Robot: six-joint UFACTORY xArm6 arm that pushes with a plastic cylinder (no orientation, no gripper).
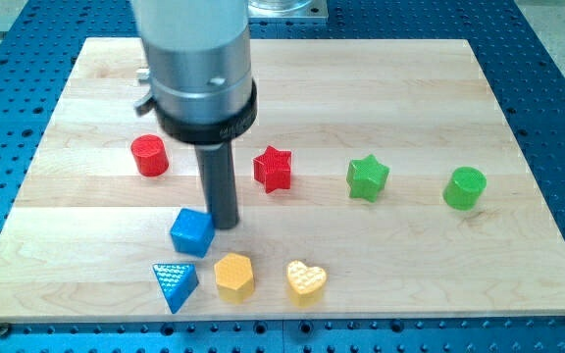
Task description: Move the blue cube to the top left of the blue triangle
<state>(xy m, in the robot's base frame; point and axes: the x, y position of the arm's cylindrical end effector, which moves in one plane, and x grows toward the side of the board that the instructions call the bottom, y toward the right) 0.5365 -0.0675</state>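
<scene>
The blue cube (191,233) sits near the view's bottom left of the wooden board (361,88). The blue triangle (175,285) lies just below it, slightly to the left, with a small gap between them. My tip (226,226) is at the cube's upper right corner, touching or nearly touching it. The rod rises from there into the large grey arm body (196,69) at the view's top.
A red cylinder (149,156) and a red star (273,169) flank the rod. A green star (368,178) and a green cylinder (464,188) lie to the right. A yellow hexagon (233,277) and a yellow heart (305,281) sit right of the triangle.
</scene>
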